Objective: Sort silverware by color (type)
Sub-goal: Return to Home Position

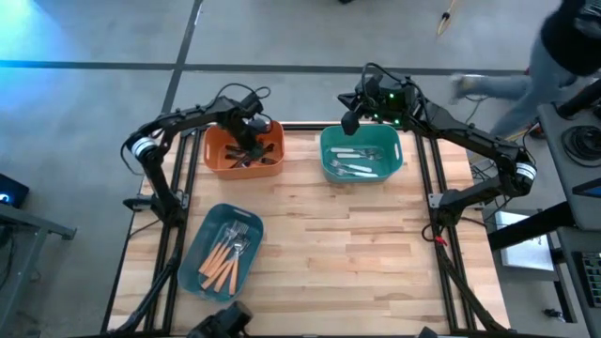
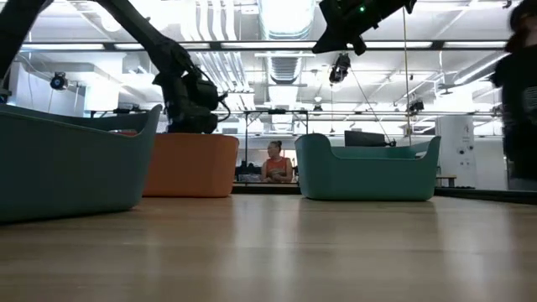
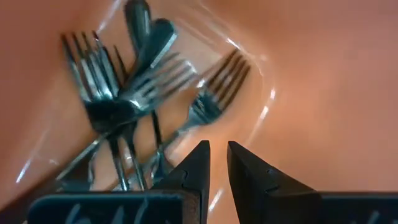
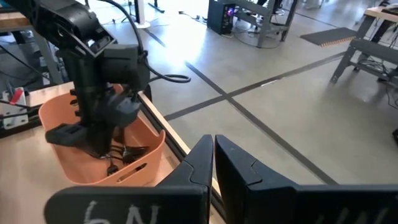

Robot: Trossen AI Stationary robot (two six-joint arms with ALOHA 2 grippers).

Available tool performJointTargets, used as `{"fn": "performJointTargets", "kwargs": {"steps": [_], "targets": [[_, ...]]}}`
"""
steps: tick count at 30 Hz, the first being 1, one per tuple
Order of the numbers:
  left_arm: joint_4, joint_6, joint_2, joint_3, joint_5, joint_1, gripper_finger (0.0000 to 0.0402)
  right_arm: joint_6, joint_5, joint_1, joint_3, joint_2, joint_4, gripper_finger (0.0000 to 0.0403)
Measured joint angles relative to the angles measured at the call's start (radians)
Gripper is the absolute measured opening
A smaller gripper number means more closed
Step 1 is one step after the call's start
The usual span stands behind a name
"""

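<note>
Teal bin (image 2: 67,164) looms at the near left of the low view, its contents hidden there. From above, it holds the orange-handled forks (image 1: 223,258) in a loose heap. Across the pale wood table (image 1: 347,244), at the far edge, sits the orange bin (image 1: 214,158). The left wrist view shows its black forks (image 3: 124,106) crossed in a tangle. The left gripper (image 3: 217,148) hangs just over them, fingers almost together and gripping nothing. Next along, the green bin (image 1: 331,160) carries the white forks (image 1: 357,161). The right gripper (image 4: 214,142) is raised above that bin's far corner, pinched closed and empty. Beyond are grey floor with dark lines, ceiling pipes and lights, and a person (image 2: 275,161) far off.
</note>
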Motion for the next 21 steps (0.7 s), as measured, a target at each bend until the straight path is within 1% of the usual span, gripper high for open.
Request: {"fn": "performJointTargets", "kwargs": {"steps": [2, 5, 7, 12, 17, 21], "targets": [[0.013, -0.014, 0.013, 0.000, -0.026, -0.001, 0.0038, 0.000, 0.001, 0.000, 0.000, 0.000, 0.000, 0.0009], [0.014, -0.018, 0.023, 0.000, -0.128, -0.002, 0.0038, -0.002, 0.002, 0.000, 0.000, 0.000, -0.001, 0.0009], [0.021, -0.004, 0.022, 0.000, -0.163, -0.002, 0.0038, 0.000, 0.002, 0.000, 0.000, 0.000, -0.002, 0.0009], [0.044, 0.061, 0.023, 0.000, -0.159, -0.002, 0.0038, -0.002, 0.003, 0.000, 0.000, 0.000, -0.002, 0.0009], [0.045, 0.249, 0.025, 0.000, -0.159, -0.004, 0.0038, -0.002, 0.003, 0.000, 0.000, 0.000, -0.002, 0.0009], [0.036, 0.266, 0.025, 0.000, -0.159, -0.004, 0.0038, -0.002, 0.003, 0.000, 0.000, 0.000, -0.003, 0.0009]]}}
